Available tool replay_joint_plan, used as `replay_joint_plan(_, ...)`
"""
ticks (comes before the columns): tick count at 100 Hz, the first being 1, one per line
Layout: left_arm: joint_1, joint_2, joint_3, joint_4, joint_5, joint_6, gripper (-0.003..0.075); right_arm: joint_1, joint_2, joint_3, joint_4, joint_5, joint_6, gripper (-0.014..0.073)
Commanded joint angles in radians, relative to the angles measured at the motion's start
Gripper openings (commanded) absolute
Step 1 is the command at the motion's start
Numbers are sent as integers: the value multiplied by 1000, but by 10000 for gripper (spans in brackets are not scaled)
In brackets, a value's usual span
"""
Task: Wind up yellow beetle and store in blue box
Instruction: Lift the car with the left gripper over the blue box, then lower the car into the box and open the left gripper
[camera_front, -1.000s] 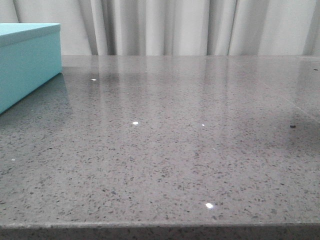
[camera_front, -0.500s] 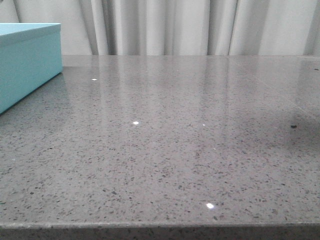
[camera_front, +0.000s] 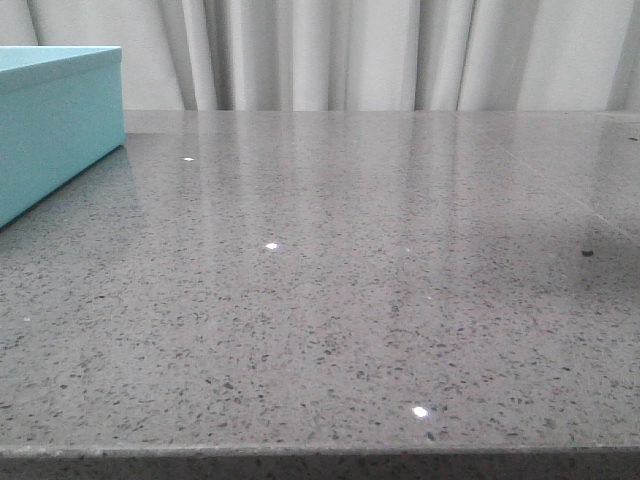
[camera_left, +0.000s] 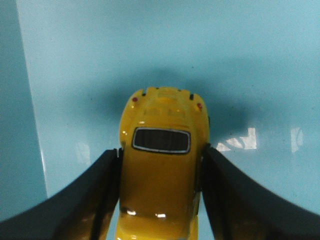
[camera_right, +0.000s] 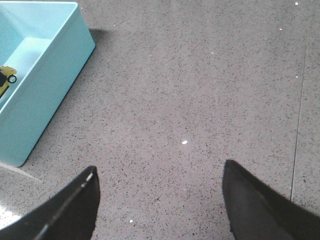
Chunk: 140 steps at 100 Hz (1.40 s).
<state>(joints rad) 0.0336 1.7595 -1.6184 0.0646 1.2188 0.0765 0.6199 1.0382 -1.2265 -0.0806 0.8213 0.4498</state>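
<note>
My left gripper (camera_left: 160, 165) is opening to let go of the beetle (camera_left: 161, 165): each dark finger (camera_left: 97, 200) is still at a flank of the yellow body, the roof and dark window sitting between them, the rounded end with its two small red lamps poking out past the tips. Beyond that end lies the pale blue floor of the box (camera_left: 250, 60), with the car's soft shadow spread on it, so the car is low inside the box; whether its wheels touch the floor I cannot tell. One inner wall shows as a darker band off to one side, apart from the car.

My right gripper (camera_right: 160, 200) is released, its two fingers spread wide with only bare grey table (camera_right: 200, 90) between and ahead of them. Farther off in that view the box (camera_right: 55, 85) stands with its near corner and rim in sight, and a sliver of the beetle (camera_right: 5, 80) shows within, close to an inner wall.

From the front, the table (camera_front: 350, 300) runs from its near edge back to the curtain (camera_front: 350, 50), and the box (camera_front: 55, 130) stands at the far left.
</note>
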Motion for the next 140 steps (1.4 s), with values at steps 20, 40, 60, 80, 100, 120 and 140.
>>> replay_joint_plan(20, 0, -49, -23, -15, -44, -13, 498, -1, -19, -26, -17, -68, -7, 517)
replay_joint_plan(40, 0, -67, -27, -23, -57, -4, 494, -1, -25, -26, -17, -69, -41, 517)
replay_joint_plan(60, 0, -199, -23, -156, -163, 58, 380, -1, -97, -6, -49, -79, -82, 390)
replay_joint_plan(80, -2, -367, 20, -208, -200, 77, 79, -1, -199, 76, -87, -77, -82, 15)
replay_joint_plan(100, -2, -563, 152, -221, -235, 77, -18, -1, -318, 189, -110, -92, -82, -64)
replay_joint_plan(120, -2, -780, 368, -257, -318, 77, -18, -1, -467, 311, -162, -151, -82, -64)
replay_joint_plan(140, -2, -1017, 625, -307, -441, 77, -18, -1, -608, 427, -189, -200, -82, -64)
